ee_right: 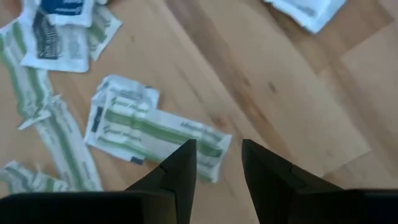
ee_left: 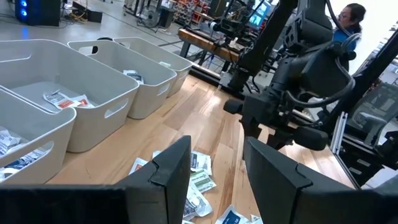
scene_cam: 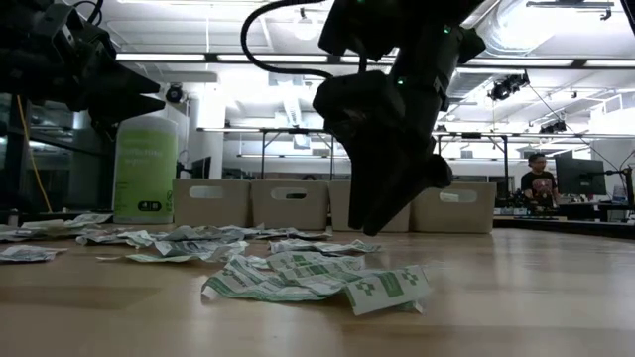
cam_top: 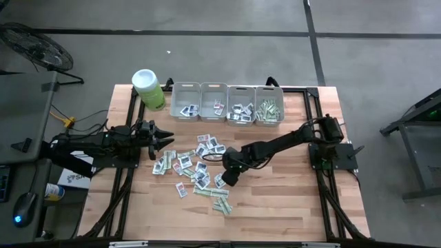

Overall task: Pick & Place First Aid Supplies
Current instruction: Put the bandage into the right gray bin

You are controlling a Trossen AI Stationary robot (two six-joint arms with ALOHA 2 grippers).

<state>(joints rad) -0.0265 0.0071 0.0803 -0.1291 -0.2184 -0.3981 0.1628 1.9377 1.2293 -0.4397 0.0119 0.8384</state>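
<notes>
The first aid supplies (cam_top: 196, 169) lie scattered flat on the middle of the wooden table: small white packets and longer green-and-white strips. My right gripper (cam_top: 227, 178) hangs just above the pile's right side, pointing steeply down, open, with nothing between its fingers. In the right wrist view a green-and-white strip packet (ee_right: 155, 134) lies on the wood just beyond my right gripper (ee_right: 217, 146). In the low view the right gripper (scene_cam: 369, 226) stands clear of the packets. My left gripper (cam_top: 169, 141) waits open at the table's left, pointing level toward the pile.
Several grey bins (cam_top: 227, 103) stand in a row at the table's far edge, each with some packets inside. A lime-green canister (cam_top: 148, 89) with a white lid stands left of them. Bare wood (cam_top: 275, 200) lies on the near right. A person (scene_cam: 539, 183) shows in the room behind.
</notes>
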